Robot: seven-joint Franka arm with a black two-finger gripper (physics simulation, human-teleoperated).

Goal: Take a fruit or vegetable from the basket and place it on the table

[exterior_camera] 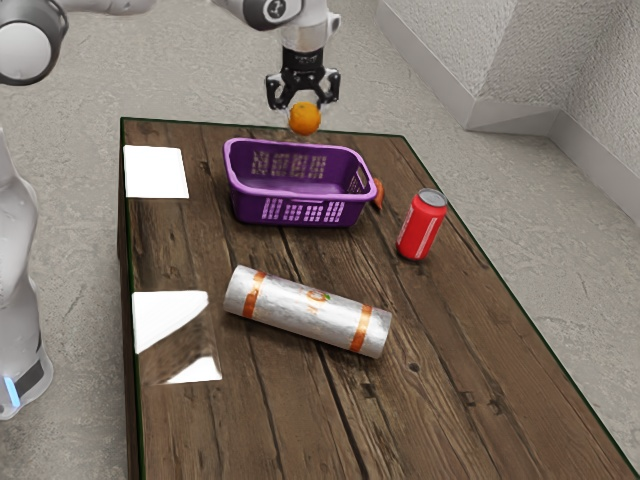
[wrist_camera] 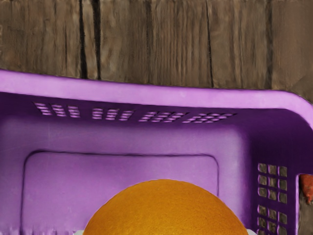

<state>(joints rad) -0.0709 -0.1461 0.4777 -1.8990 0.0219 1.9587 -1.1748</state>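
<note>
Holding the round orange (exterior_camera: 305, 120) in its two fingers, the gripper (exterior_camera: 304, 103) hangs up high, maybe over the purple basket (exterior_camera: 246, 204) near the table's (exterior_camera: 450, 400) far edge.

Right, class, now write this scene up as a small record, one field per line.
Held: orange, between the fingers of the end effector
Stage: orange in the air, not yet on the table
Container: purple basket, on the table
Upright: red can
On its side: silvery roll with orange bands
Partly hidden: reddish object beside the basket
</note>
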